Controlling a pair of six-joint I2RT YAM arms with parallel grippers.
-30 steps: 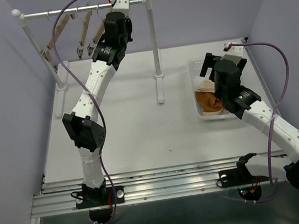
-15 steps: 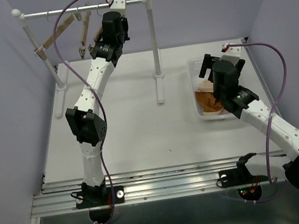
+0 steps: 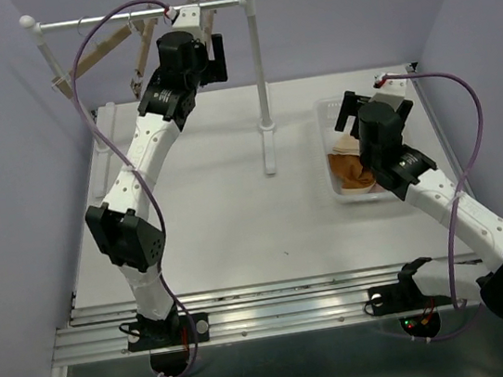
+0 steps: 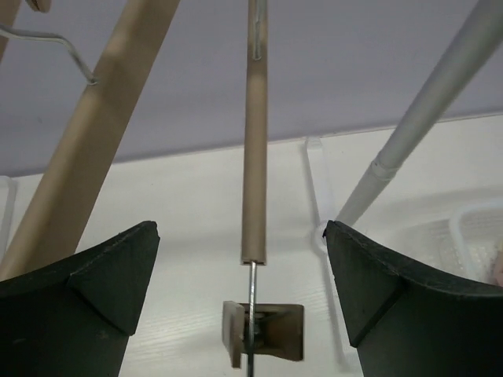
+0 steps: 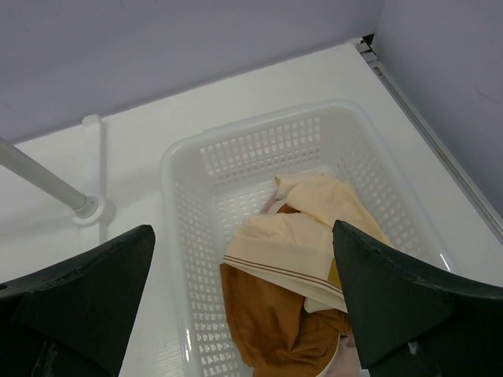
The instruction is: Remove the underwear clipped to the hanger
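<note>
One hanger bar inside spread left gripper, gaps both sides; spread right gripper above one basket of underwear.

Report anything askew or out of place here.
The wooden hangers hang slanted on the rail rather than straight down, and look bare. The underwear lies in a crumpled heap in the basket. Nothing looks spilled or damaged.

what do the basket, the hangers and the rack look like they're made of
Basket: white plastic, slightly glossy, moulded with a grid of small holes.
Hangers: probably bare wood, with a matte tan surface; a dull metal clip hangs below one.
Rack: probably metal tube, smooth pale grey with a faint sheen, perhaps coated.
</note>
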